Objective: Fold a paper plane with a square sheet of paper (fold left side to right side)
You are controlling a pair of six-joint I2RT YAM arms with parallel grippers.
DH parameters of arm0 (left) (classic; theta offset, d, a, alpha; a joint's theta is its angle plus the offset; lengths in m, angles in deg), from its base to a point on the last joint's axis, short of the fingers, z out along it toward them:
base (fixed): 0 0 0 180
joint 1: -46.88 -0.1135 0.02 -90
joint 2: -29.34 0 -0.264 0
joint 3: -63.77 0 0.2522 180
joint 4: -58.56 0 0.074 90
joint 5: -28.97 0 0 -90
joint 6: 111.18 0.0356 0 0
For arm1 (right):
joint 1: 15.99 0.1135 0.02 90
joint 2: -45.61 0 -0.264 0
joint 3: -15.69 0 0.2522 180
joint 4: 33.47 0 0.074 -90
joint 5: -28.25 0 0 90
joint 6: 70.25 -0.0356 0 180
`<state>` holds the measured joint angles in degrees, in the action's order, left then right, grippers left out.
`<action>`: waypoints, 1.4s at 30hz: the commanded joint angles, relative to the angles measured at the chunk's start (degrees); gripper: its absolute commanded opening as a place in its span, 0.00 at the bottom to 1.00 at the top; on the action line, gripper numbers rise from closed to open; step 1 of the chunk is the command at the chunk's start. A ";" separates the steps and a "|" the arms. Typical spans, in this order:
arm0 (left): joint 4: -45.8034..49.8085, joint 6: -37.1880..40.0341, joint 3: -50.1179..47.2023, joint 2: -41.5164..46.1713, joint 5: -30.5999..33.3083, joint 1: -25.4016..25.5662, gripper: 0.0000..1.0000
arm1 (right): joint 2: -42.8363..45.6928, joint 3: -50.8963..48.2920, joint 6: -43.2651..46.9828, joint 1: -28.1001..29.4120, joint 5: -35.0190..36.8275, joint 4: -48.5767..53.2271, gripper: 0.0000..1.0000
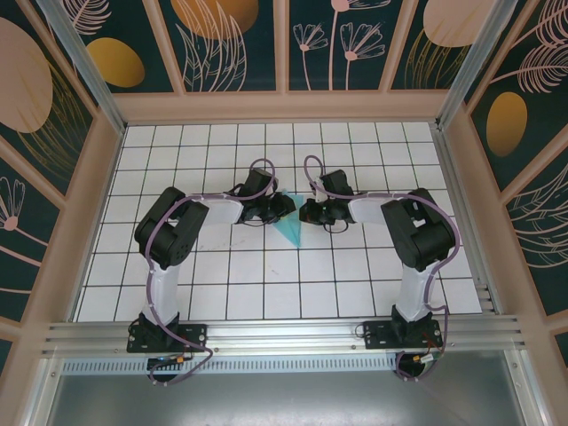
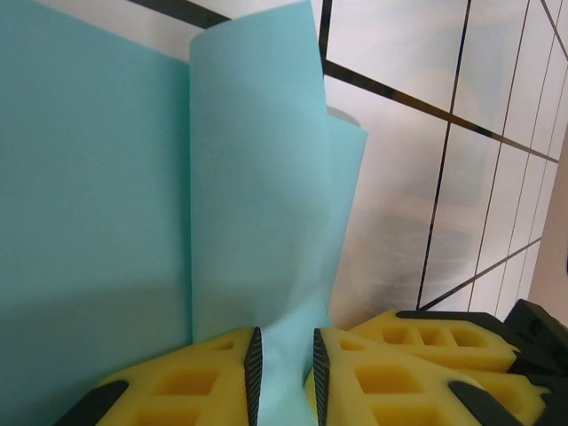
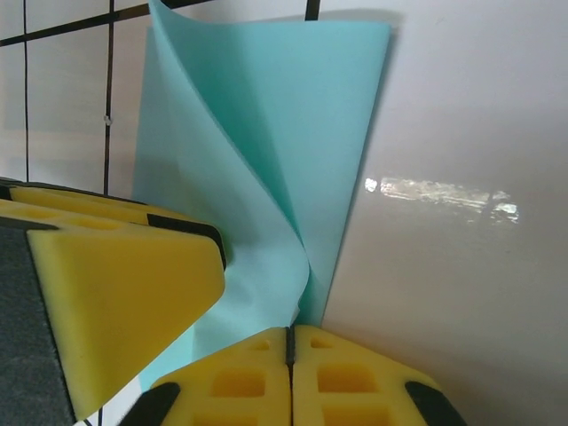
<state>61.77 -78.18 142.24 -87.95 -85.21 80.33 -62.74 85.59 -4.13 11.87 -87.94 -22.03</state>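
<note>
- Left gripper (image 2: 284,346), at the paper's 10 o'clock: jaws narrow, closing on the square sheet of paper (image 2: 257,204) with its flap curled up, probably to carry it across.
- Right gripper (image 3: 290,335), at 2 o'clock: jaws pressed together on the sheet's gathered edge, apparently anchoring it.
- Sheet raised between both, near the middle of the white gridded table (image 1: 266,275).
- Dark floral walls (image 1: 231,35) at 12 o'clock.

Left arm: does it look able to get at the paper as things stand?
Likely yes: the left gripper is closing on the paper, nothing in the way; the right gripper pinches it.
</note>
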 commanded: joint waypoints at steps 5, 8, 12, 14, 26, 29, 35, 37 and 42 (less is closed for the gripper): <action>1.06 0.82 -2.57 -2.47 1.90 0.21 0.25 | 9.37 1.96 1.81 -0.18 2.85 6.09 0.32; 1.08 0.82 -2.49 -2.41 1.90 0.20 0.25 | 12.93 0.28 1.71 -0.13 0.40 7.26 0.32; 0.97 0.92 -2.57 -2.37 1.86 0.20 0.24 | 15.17 -3.98 -1.61 1.60 -6.74 3.87 0.27; 0.97 0.91 -2.66 -2.39 1.95 0.18 0.24 | 14.81 -5.22 -3.62 2.81 -8.77 1.65 0.24; 1.07 1.16 -2.83 -2.13 2.13 0.14 0.24 | 7.36 -3.40 -2.85 5.68 -8.29 3.09 0.22; 1.22 1.24 -2.83 -2.15 2.28 0.14 0.24 | 6.43 -3.28 -2.00 5.84 -6.69 4.81 0.22; 1.51 1.36 -2.73 -2.02 2.48 0.21 0.24 | 5.35 -3.96 -1.53 6.18 -5.37 6.04 0.22; 1.58 1.40 -2.74 -2.05 2.56 0.21 0.24 | 5.02 -4.18 -1.43 6.40 -4.86 6.41 0.22; 1.67 1.53 -2.75 -2.06 2.65 0.20 0.24 | 4.64 -4.53 -1.26 6.48 -3.61 7.07 0.22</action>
<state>59.91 -78.18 141.28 -87.93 -85.02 80.33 -56.95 81.46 -6.12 17.88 -92.93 -17.51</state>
